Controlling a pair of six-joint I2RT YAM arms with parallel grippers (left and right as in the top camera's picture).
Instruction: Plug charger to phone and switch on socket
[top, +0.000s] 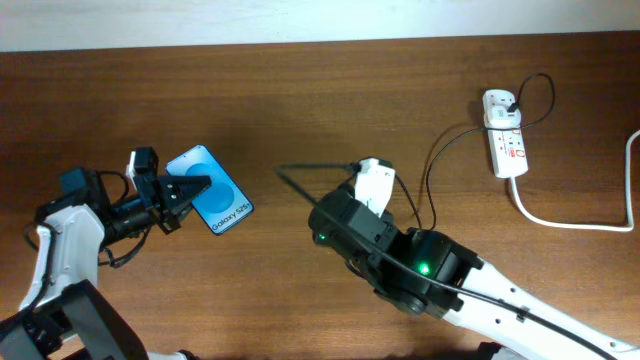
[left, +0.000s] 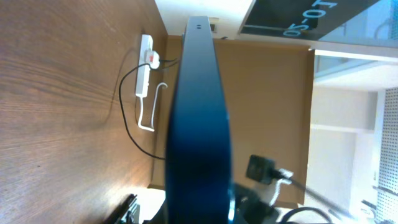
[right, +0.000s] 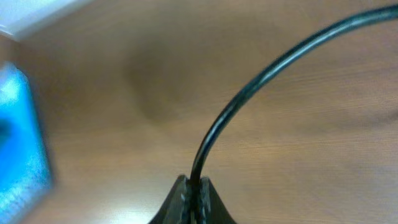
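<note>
The phone (top: 215, 195), its blue screen lit, is held off the table at the left by my left gripper (top: 183, 191), which is shut on its near end. In the left wrist view the phone (left: 199, 118) shows edge-on and hides the fingers. My right gripper (top: 354, 170) is shut on the charger (top: 315, 168), a thin black cable whose tip is hidden by the gripper. The right wrist view shows the charger (right: 249, 81) pinched between the closed fingertips of my right gripper (right: 196, 190), with the phone (right: 18, 149) blurred at the left. The socket (top: 507, 140) lies at the far right.
The charger cable loops across the table (top: 300, 90) from the socket's far end down to my right arm (top: 420, 265). A thick white cord (top: 560, 222) runs from the socket off the right edge. In the left wrist view the socket (left: 145, 74) lies far ahead.
</note>
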